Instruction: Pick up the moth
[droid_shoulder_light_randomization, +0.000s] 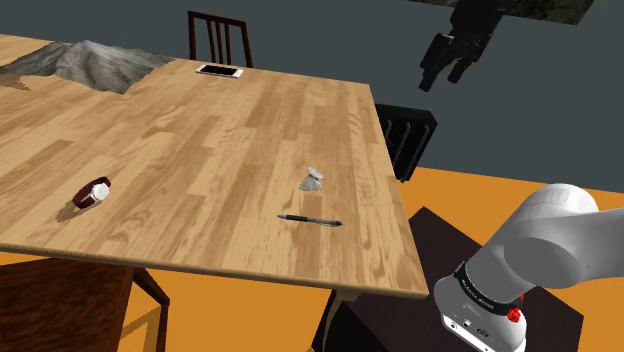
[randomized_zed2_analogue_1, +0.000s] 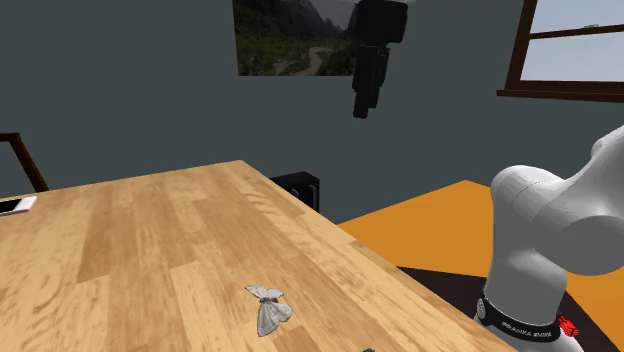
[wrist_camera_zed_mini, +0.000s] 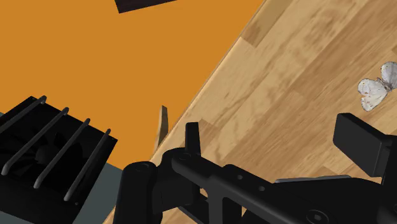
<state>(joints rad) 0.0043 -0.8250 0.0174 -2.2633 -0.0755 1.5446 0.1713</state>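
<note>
– At the shoulder view's left end of the table, what lies there?
– You have a wristwatch there, and a white phone further along, by the top edge.
– And the moth?
– Right of middle: the pale moth rests on the wood, with a dark pen just below it in the frame.
– The gripper?
– Upper right. Your gripper hangs high, fingers spread with nothing between them, well apart from the moth. It seems to be past the table's right edge, though depth is hard to judge.
</note>
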